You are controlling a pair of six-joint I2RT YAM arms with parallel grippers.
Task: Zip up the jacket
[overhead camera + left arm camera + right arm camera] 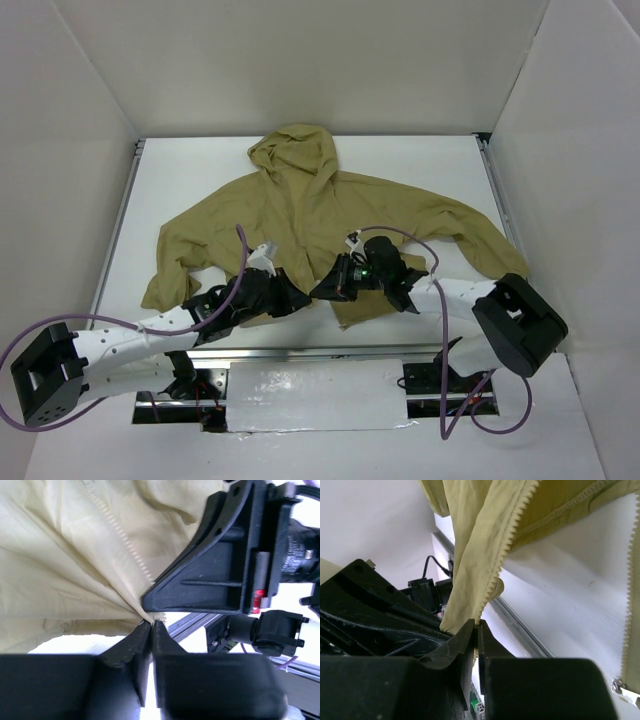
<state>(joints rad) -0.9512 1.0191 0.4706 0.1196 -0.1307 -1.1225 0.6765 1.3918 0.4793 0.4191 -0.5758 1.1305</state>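
The olive-tan hooded jacket [310, 210] lies spread on the white table, hood at the far side. Both grippers meet at its bottom hem in the middle. My left gripper [298, 297] is shut on the jacket's hem beside a line of zipper teeth [127, 542]; its pinch shows in the left wrist view [151, 623]. My right gripper [326, 288] is shut on the toothed zipper edge [512, 542] at its lower end, lifting it slightly; its pinch shows in the right wrist view [476, 623]. The other zipper side [633, 580] runs along the right, with a metal slider [620, 686] low down.
The table's near edge has an aluminium rail [520, 625] right below the grippers. White walls enclose the table on three sides. The two grippers almost touch; the right gripper's black body [220, 565] fills much of the left wrist view.
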